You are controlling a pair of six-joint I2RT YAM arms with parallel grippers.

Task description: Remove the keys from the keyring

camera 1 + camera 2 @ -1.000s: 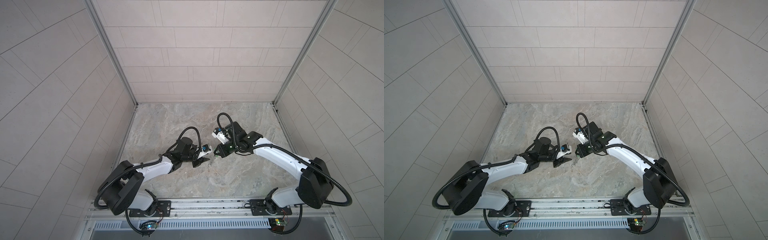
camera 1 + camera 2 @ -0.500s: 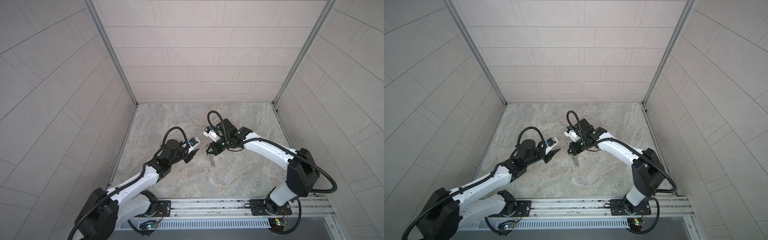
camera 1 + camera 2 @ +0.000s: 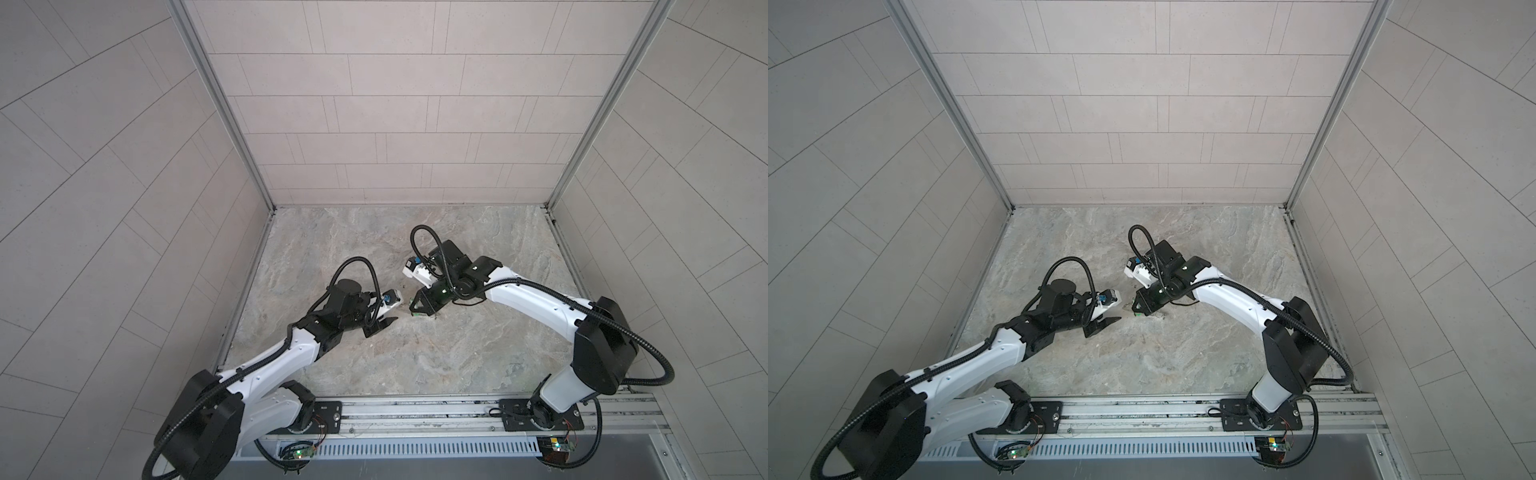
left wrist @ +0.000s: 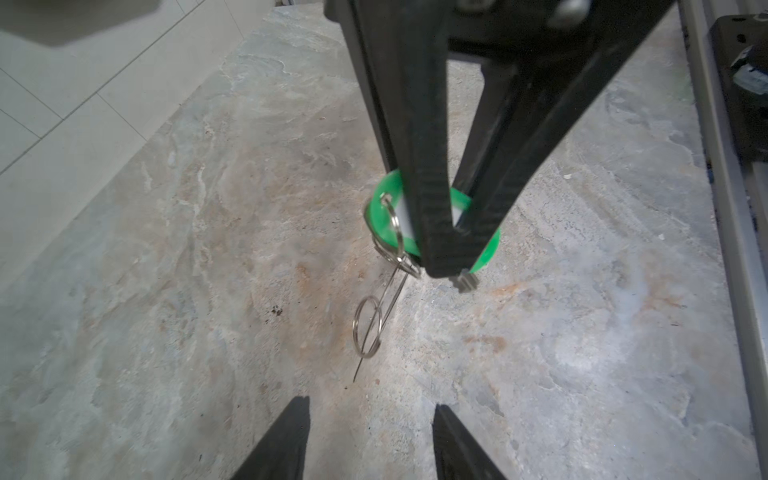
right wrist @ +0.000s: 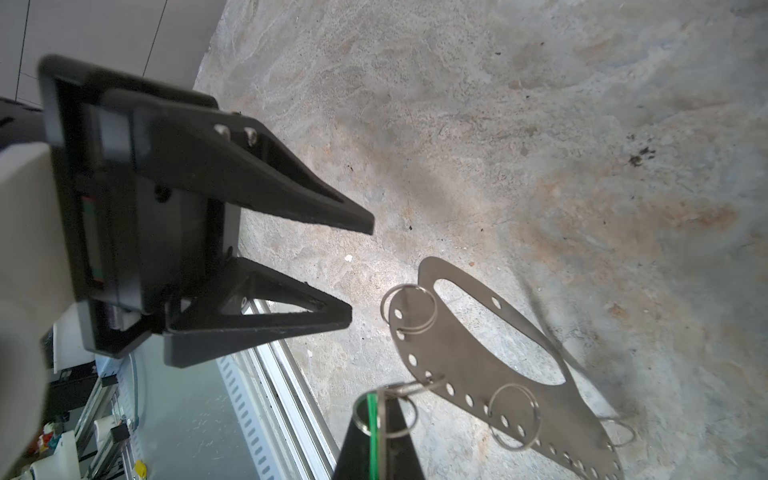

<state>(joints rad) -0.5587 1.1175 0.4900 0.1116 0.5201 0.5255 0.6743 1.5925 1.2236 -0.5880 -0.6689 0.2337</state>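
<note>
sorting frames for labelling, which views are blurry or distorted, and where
Right wrist view: left gripper soft, keyring sharp, its shadow on the table. Left wrist view: right gripper, shut on the green key, blurred near the lens. Both top views: wide-angle bends the wall tile lines.

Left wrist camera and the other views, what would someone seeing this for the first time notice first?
The bright green key, pinched in the right pincer over the middle of the stone table, stands out in the left wrist view. The grey slotted keyring hangs from it by a wire loop. The left pincer faces it, open and empty.
</note>
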